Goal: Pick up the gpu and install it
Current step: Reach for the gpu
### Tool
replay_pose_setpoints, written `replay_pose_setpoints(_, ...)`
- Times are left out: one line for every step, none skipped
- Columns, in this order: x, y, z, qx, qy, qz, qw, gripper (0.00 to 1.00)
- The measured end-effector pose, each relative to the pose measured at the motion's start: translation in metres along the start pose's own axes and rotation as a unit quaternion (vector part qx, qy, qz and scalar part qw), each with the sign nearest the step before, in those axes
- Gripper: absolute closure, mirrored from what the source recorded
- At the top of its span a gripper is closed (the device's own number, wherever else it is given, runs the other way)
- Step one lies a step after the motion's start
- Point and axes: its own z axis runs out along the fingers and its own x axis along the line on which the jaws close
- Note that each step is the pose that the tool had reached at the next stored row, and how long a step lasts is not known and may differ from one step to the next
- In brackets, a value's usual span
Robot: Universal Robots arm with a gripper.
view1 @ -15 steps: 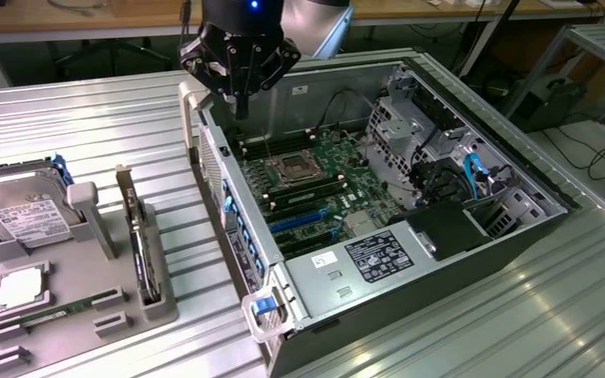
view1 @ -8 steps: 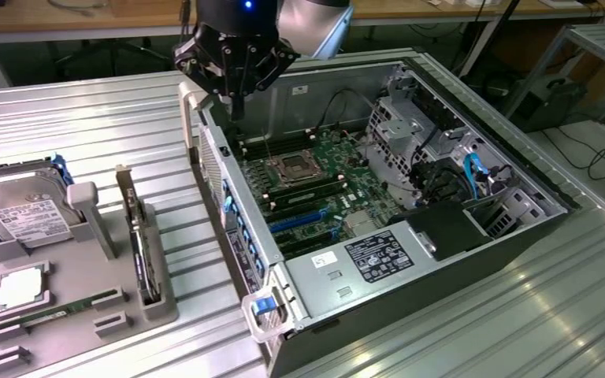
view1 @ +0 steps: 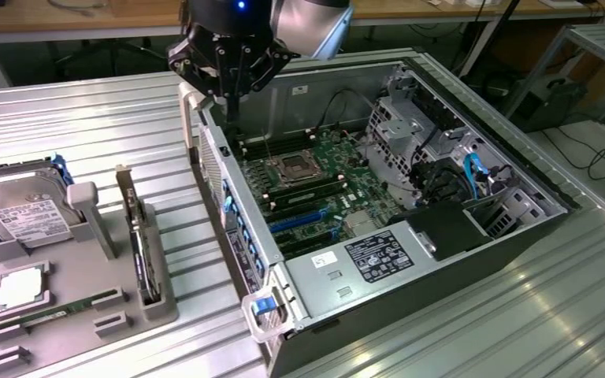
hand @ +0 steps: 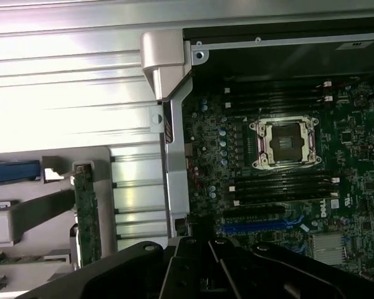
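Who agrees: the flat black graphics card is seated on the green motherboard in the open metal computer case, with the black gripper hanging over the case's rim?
No. The exterior view shows the flat black graphics card standing on edge in the grey holder beside the open metal computer case, not on the green motherboard. The black gripper does hang over the case's rim.

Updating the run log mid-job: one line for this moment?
end effector: shut, empty, over case wall | gpu: upright in grey holder | install: not done
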Motion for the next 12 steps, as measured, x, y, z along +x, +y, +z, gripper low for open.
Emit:
replay_pose_setpoints(0.001,-0.0001,0.0,0.0,0.0,0.0,1.0,0.89)
replay_pose_setpoints(0.002,-0.0002,0.0,0.0,0.0,0.0,1.0,0.89)
replay_pose_setpoints(0.003,-0.0003,-0.0001,0.0,0.0,0.0,1.0,0.89)
replay_pose_setpoints(0.004,-0.0004,-0.0001,0.0,0.0,0.0,1.0,0.89)
replay_pose_setpoints(0.004,-0.0006,-0.0001,0.0,0.0,0.0,1.0,0.89)
replay_pose_setpoints(0.005,-0.0007,-0.0001,0.0,0.0,0.0,1.0,0.89)
replay_pose_setpoints(0.006,-0.0009,-0.0001,0.0,0.0,0.0,1.0,0.89)
replay_pose_setpoints(0.018,-0.0028,-0.0005,0.0,0.0,0.0,1.0,0.89)
replay_pose_setpoints(0.028,-0.0043,-0.0007,0.0,0.0,0.0,1.0,0.89)
replay_pose_setpoints(0.035,-0.0056,-0.0009,0.0,0.0,0.0,1.0,0.89)
replay_pose_setpoints(0.044,-0.0073,-0.0012,0.0,0.0,0.0,1.0,0.89)
replay_pose_setpoints(0.048,-0.0081,-0.0013,0.0,0.0,0.0,1.0,0.89)
